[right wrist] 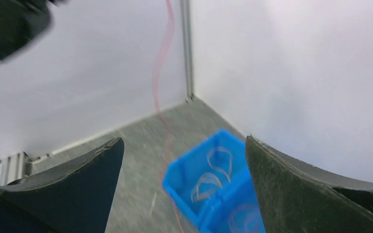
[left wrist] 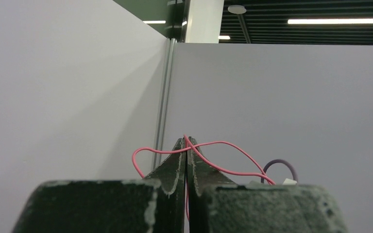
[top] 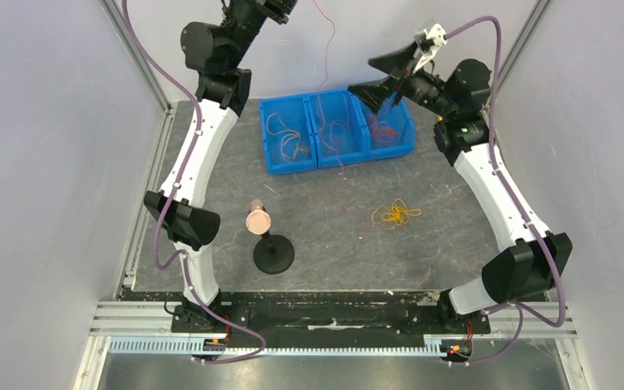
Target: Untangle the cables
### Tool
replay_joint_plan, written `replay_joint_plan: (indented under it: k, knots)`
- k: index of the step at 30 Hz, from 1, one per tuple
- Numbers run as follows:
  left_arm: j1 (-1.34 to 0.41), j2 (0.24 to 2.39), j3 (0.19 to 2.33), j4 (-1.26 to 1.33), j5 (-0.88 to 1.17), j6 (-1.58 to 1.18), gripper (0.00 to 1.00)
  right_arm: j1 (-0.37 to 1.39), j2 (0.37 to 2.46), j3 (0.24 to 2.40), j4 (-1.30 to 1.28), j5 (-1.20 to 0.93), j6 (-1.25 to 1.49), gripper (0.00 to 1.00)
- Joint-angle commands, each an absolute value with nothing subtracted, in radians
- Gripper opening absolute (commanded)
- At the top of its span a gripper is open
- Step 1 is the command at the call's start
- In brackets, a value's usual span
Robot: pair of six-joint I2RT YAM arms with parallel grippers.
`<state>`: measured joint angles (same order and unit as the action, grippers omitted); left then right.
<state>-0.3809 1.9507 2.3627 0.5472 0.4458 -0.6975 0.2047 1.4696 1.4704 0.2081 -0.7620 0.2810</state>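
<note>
Left wrist view: your left gripper [left wrist: 187, 144] is pinched shut on a thin red-pink cable [left wrist: 213, 142]. The strand crosses at the fingertips and loops out to either side.
Top external view: the left arm is raised high behind the row of three blue plastic bins [top: 292, 166], and its gripper is cut off by the top edge of the picture.
Cable's long axis: it is close to vertical, hanging from the left gripper down toward the middle compartment of the bins. You cannot tell whether its lower end rests inside or only dangles above.
Right gripper [right wrist: 183, 141]: it is spread wide and holds nothing, hovering above the right-hand compartment of the bins.
Deciding relation: the hanging strand lies to the left of your right gripper and beyond its fingertips, not yet between them. The right wrist view shows it blurred, a little left of the middle of the opening.
Nearer arm: the right one is nearer, so you would likely take the strand's lower part with it, closing across the vertical run.
Other cables: thin loops lie in all three compartments, and a small yellow-orange tangle [top: 396, 214] sits on the grey worktop [top: 333, 244] in front of the bins, apart from both grippers.
Risk: the strand is slack and thin, so it may swing away as you approach.
</note>
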Motion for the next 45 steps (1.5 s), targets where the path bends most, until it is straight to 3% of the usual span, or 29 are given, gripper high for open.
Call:
replay_joint_plan:
  k: [1, 6, 14, 16, 19, 23, 24, 30, 36, 41, 45]
  knots:
    - [-0.405, 1.923, 2.374, 0.581, 0.46, -0.664, 0.02, 0.294, 1.546, 1.596, 0.355, -0.727, 0.399, 0.98]
    - [-0.42, 1.921, 2.376, 0.57, 0.459, -0.657, 0.02, 0.367, 1.611, 1.628, 0.382, -0.681, 0.41, 0.97]
    - [-0.424, 1.917, 2.39, 0.556, 0.455, -0.655, 0.02, 0.416, 1.714, 1.655, 0.431, -0.592, 0.425, 0.87]
    - [-0.424, 1.915, 2.39, 0.554, 0.458, -0.653, 0.02, 0.424, 1.741, 1.672, 0.46, -0.591, 0.447, 0.8]
    - [-0.424, 1.913, 2.391, 0.553, 0.454, -0.646, 0.02, 0.444, 1.768, 1.687, 0.449, -0.576, 0.418, 0.61]
    - [-0.422, 1.899, 2.374, 0.561, 0.457, -0.64, 0.02, 0.443, 1.754, 1.659, 0.411, -0.512, 0.368, 0.04]
    - [-0.42, 1.888, 2.353, 0.567, 0.461, -0.638, 0.02, 0.439, 1.745, 1.648, 0.407, -0.497, 0.362, 0.0]
    - [-0.336, 1.696, 2.007, 0.569, 0.592, -0.686, 0.02, 0.326, 1.697, 1.631, 0.441, -0.502, 0.493, 0.0]
    - [-0.26, 1.519, 1.675, 0.206, 0.753, -0.487, 0.02, 0.22, 1.656, 1.67, 0.549, -0.552, 0.657, 0.0]
    - [-0.271, 1.601, 1.723, -0.338, 0.712, -0.144, 0.02, 0.202, 1.655, 1.742, 0.623, -0.56, 0.789, 0.0]
    - [-0.277, 1.739, 1.848, -0.616, 0.664, 0.036, 0.02, 0.199, 1.665, 1.79, 0.638, -0.539, 0.838, 0.0]
